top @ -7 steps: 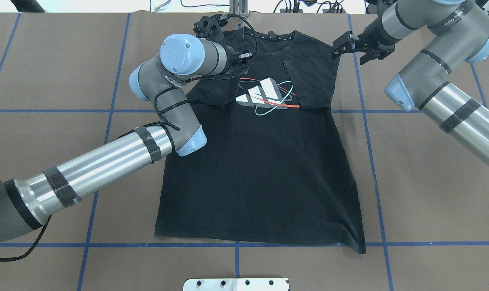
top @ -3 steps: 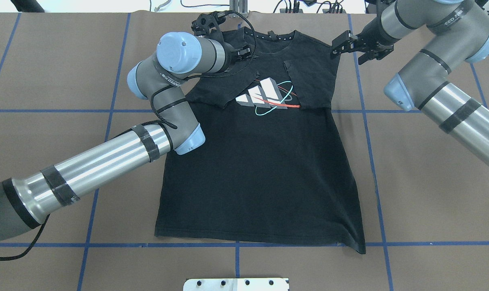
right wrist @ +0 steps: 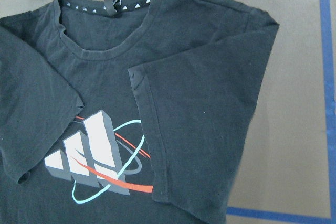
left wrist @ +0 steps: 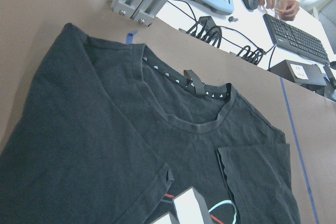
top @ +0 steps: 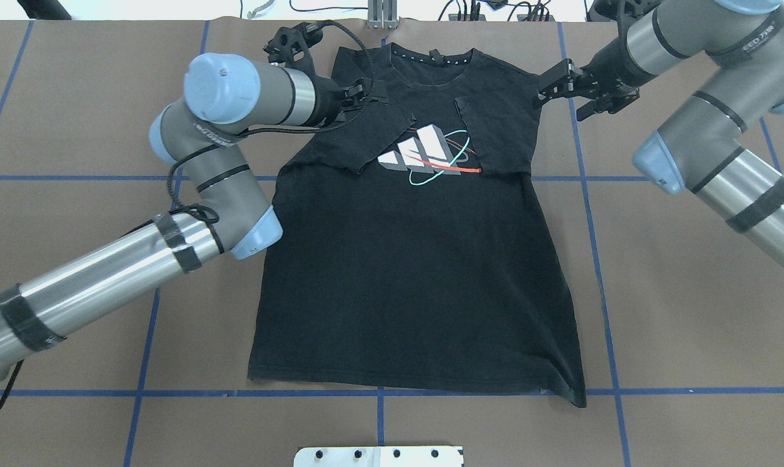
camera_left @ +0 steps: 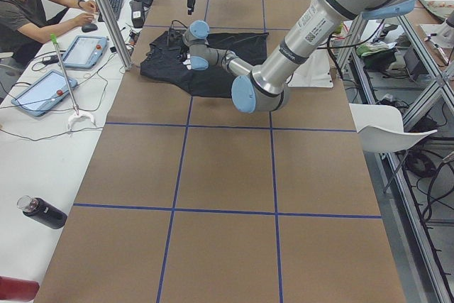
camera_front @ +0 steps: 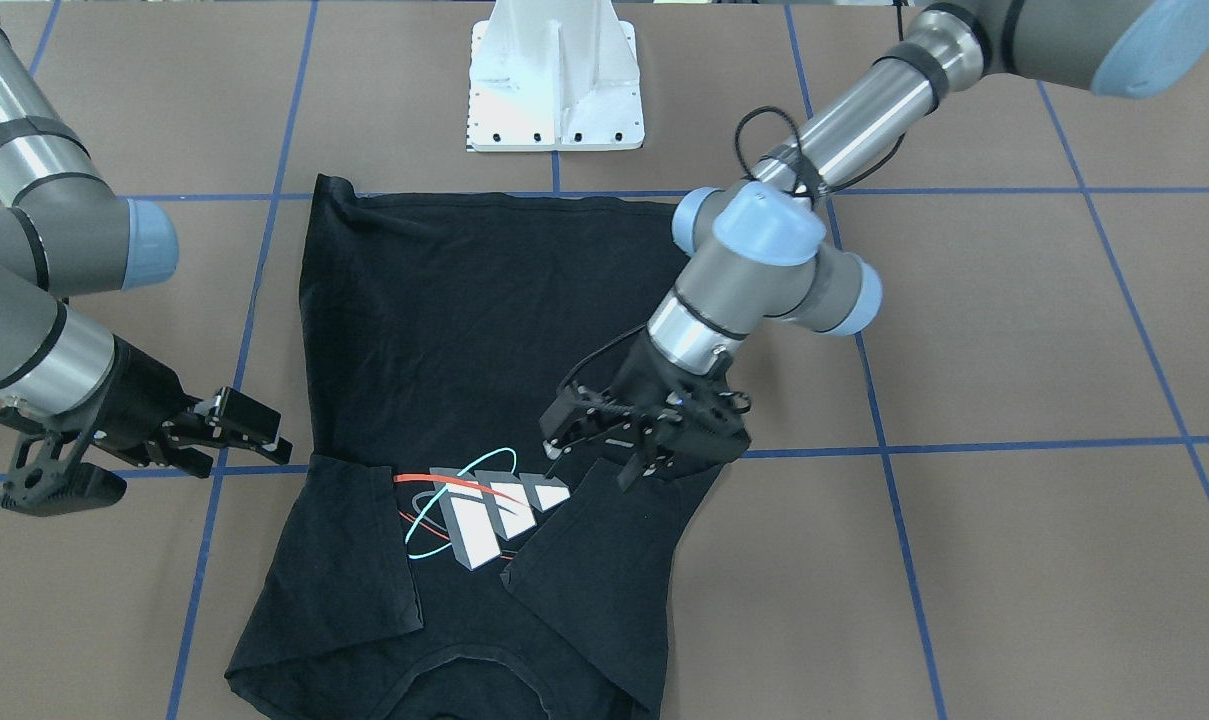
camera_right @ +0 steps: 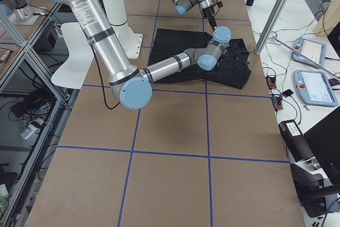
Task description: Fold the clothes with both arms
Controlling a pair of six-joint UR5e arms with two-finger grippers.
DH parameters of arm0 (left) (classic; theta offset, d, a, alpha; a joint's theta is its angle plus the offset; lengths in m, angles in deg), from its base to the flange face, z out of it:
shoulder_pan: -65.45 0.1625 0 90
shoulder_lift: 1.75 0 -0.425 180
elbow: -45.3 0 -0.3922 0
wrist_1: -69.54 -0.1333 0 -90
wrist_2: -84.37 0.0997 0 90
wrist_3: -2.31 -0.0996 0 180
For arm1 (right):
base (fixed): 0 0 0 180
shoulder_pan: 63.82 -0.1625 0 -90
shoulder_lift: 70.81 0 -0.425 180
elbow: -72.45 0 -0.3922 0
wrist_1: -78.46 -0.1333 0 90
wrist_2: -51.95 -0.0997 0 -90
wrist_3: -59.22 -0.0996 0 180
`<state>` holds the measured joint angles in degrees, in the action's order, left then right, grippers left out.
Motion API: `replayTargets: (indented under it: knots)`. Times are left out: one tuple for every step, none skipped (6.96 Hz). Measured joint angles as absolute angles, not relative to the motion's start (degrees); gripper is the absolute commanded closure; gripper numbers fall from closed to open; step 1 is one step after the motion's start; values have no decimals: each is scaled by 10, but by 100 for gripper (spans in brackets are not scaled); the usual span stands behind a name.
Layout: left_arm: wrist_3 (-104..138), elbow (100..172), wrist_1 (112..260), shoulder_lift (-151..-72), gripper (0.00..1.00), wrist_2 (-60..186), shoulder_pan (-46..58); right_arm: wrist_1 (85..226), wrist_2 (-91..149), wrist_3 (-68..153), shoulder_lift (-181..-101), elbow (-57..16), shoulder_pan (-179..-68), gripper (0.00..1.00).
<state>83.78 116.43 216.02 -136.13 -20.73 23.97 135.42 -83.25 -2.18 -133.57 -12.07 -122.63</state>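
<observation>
Since both sleeves lie folded onto the shirt [top: 417, 259], the left hand [camera_front: 590, 458] and right hand [top: 560, 100], both wide and empty, likely need the hem next.

T-shirt [top: 417, 272]: black. Chest print [top: 430, 150]: white-grey slanted blocks, red and teal ellipses. Neck tape [right wrist: 84, 9]: black, small white marks. Counter [top: 690, 292]: brown, blue grid lines. Left arm [top: 106, 285], right arm [top: 742, 188]: grey and silver, pale-blue caps, black bands.

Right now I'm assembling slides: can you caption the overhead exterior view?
Black T-shirt lies print-up, sleeves folded inward, with the left gripper and right gripper open at its shoulders.
</observation>
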Motion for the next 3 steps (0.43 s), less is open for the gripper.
replayTargets:
  knots:
    - [839,1242,2124,-1312,0,-243,234,1355,-839,-54,-1362,-154,-1220,0]
    - [840,1323,2068,-1267,0,-268,230,1354,-844,-89,-1397,-192,-1209,0]
    - [841,1398,2027,-1219,0,-281,229,1353,-845,-115,-1444,-241,-1192,0]
